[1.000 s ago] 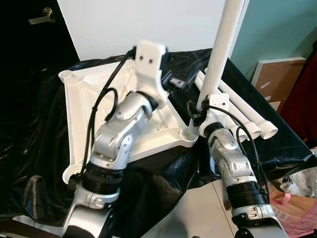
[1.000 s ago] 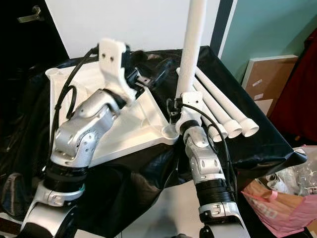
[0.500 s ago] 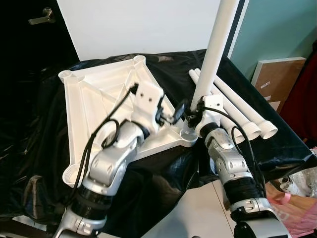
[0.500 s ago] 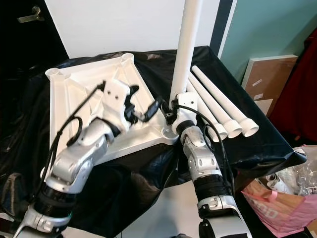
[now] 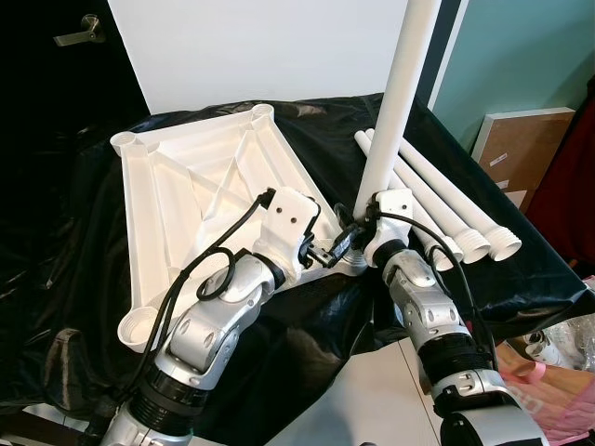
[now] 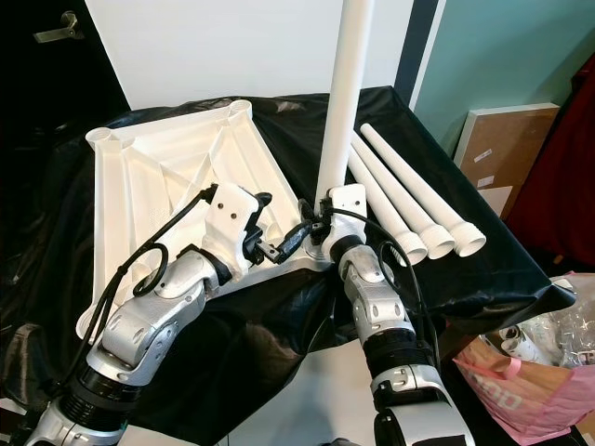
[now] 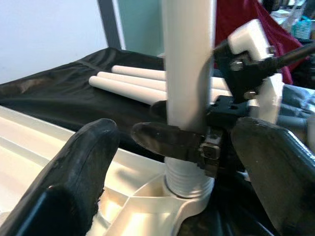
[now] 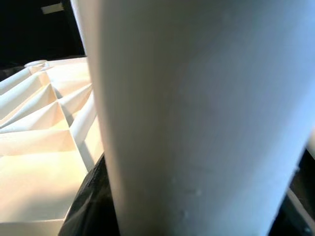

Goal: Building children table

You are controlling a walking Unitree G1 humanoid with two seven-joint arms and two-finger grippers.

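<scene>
The white tabletop (image 5: 186,186) lies upside down on a black-draped table. My right gripper (image 5: 368,216) is shut on a white table leg (image 5: 395,93) and holds it upright. In the left wrist view the leg's threaded end (image 7: 189,179) sits in the tabletop's near right corner socket (image 7: 192,206). My left gripper (image 5: 337,247) is open at that corner, and its fingers (image 7: 83,167) stand on either side of the leg base without touching it. Three more legs (image 5: 446,204) lie side by side to the right. The right wrist view looks close along the leg (image 8: 197,118), with the ribbed underside (image 8: 44,128) behind.
A flat cardboard box (image 5: 521,149) leans on the teal wall at the right. A plastic bag (image 5: 558,339) lies by the table's right corner. A white panel (image 5: 279,46) stands behind the table, with a dark door and handle (image 5: 79,32) at the left.
My left arm has come down from above the tabletop to its near right corner. The leg has barely moved at the corner socket.
</scene>
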